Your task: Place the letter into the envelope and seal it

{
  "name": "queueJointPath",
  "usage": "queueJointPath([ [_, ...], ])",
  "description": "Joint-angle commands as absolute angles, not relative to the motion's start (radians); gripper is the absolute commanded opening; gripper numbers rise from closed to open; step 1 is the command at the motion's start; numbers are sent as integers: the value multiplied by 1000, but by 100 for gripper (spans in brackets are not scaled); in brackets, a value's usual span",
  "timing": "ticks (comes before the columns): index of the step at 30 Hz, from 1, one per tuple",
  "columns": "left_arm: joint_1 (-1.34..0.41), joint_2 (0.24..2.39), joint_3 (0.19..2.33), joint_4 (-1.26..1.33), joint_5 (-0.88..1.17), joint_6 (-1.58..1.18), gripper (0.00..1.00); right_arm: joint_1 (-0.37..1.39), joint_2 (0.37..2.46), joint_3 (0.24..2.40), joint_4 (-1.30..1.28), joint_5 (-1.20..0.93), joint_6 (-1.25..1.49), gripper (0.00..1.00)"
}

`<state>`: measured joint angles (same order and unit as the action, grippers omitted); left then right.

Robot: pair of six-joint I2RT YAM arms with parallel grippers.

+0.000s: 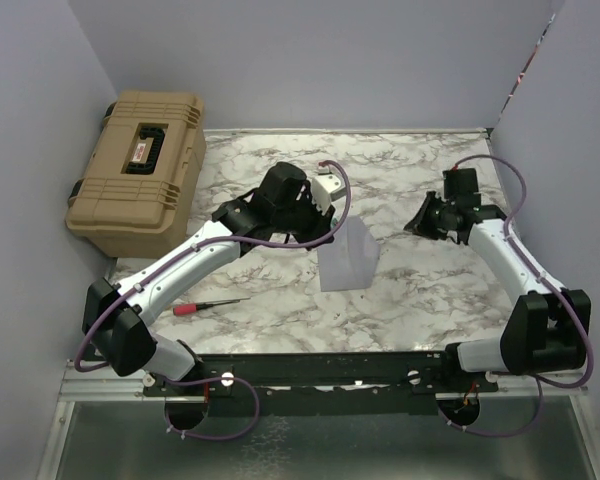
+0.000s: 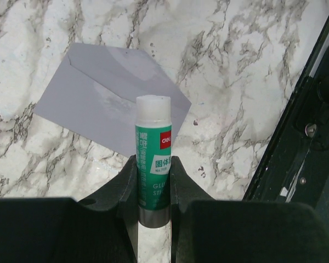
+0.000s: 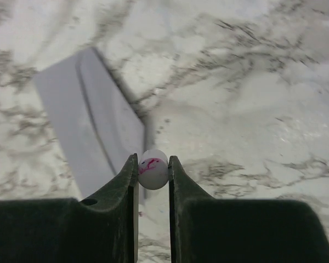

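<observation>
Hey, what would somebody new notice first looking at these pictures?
The green glue stick clamped in the left gripper, white tip bare, points toward the grey-lilac envelope lying mid-table. Next, the right gripper pinches a small white round piece with pink marks, also beside the envelope. A tan hard case sits at the far left of the marble table, a red-handled screwdriver nearer the arm bases.

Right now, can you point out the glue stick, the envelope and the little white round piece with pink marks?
glue stick [image 2: 153, 164]: left wrist view, on its green label.
envelope [image 2: 107, 101]: left wrist view, middle of its grey face.
white round piece [image 3: 153, 170]: right wrist view, on its pink-marked front.
</observation>
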<state>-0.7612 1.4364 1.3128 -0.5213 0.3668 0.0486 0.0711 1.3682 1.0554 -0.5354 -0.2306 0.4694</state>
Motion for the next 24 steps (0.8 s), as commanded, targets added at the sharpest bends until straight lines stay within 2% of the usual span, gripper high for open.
queueJointPath([
  [1, -761, 1424, 1326, -395, 333, -42, 0, 155, 1335, 935, -551, 138, 478, 0],
  [11, -761, 1448, 1323, -342, 328, -78, 0, 308, 1367, 751, -477, 239, 630, 1],
  [24, -762, 1452, 1323, -340, 320, -71, 0, 396, 1451, 730, -454, 355, 721, 14],
])
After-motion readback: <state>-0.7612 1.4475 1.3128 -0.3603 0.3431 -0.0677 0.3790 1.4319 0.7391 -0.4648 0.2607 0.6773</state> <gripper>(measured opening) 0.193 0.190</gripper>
